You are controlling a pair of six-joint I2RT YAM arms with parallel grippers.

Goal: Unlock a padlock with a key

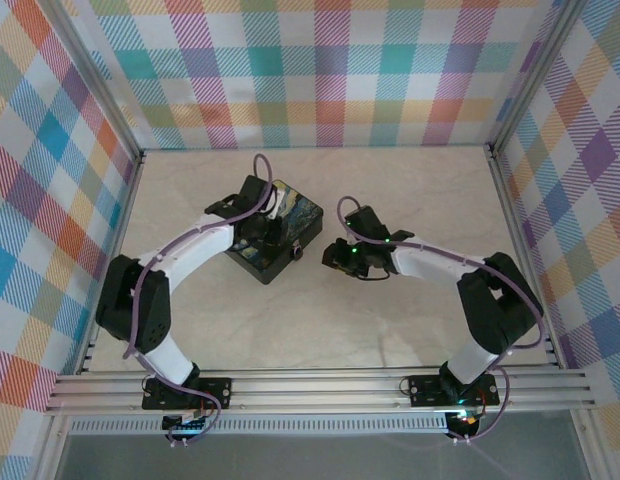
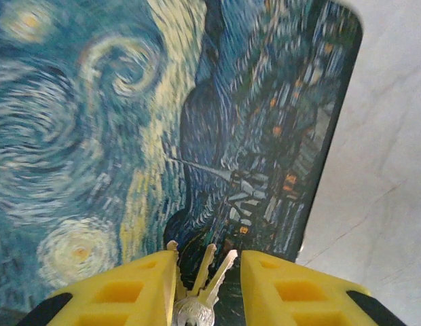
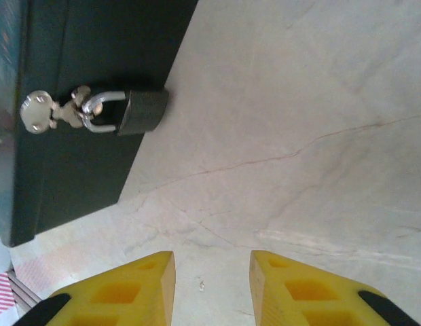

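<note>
A bunch of slim silvery keys (image 2: 221,275) on a ring lies fanned out on the starry-night lid of the black box (image 2: 95,136). My left gripper (image 2: 208,254) straddles the bunch. Its left finger (image 2: 129,292) touches one key, while the right finger (image 2: 292,292) stands a small gap away. The small dark grey padlock (image 3: 144,112) hangs by its metal shackle from the hasp on the box's black side (image 3: 81,176). My right gripper (image 3: 212,261) is open over bare table, a short way from the padlock (image 1: 298,255), with nothing between its fingers.
The box (image 1: 300,215) sits left of the table's middle, under the left gripper (image 1: 273,228). The right gripper (image 1: 335,258) hovers just right of it. Checked walls (image 1: 320,70) close in three sides, and a metal rail (image 1: 320,385) runs along the near edge.
</note>
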